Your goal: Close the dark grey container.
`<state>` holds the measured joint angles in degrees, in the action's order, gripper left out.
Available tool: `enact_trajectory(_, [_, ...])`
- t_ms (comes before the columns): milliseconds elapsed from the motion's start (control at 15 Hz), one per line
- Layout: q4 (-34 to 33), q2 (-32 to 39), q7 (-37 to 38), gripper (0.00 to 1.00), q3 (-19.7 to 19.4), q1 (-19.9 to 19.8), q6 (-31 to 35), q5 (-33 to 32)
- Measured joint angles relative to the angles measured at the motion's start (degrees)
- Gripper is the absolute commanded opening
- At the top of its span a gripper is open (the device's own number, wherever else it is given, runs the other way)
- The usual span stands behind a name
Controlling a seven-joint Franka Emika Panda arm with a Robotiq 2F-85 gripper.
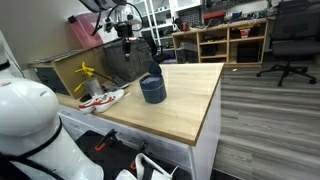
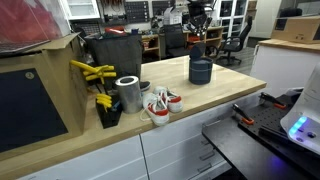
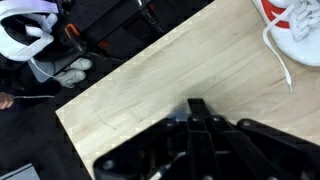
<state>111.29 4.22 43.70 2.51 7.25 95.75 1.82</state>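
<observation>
In an exterior view, we see the dark grey container [image 1: 152, 90] upright on the tabletop [image 1: 190, 105], its axis vertical. In an exterior view, it [image 2: 200, 71] stands well beyond the white sneakers [image 2: 160, 103]. In the wrist view, the hand [image 3: 197, 106] is closed over bare wood, gripping nothing.

White shoe [image 3: 300, 30] partly beyond wrist-view edge.

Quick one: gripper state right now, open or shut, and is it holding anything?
Gripper: closed, with nothing visible between its fingertips in the wrist view.
</observation>
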Motion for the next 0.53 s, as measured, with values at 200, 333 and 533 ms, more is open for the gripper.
enact_trajectory(200, [-1.61,0.97,1.23,0.0,-0.11,-0.42,0.14,-0.01])
enact_trajectory(333, [-3.65,2.92,1.79,0.0,-0.17,-0.88,0.69,-0.01])
enact_trajectory(533, [-7.55,6.74,1.79,0.0,-0.32,-1.13,3.39,0.0])
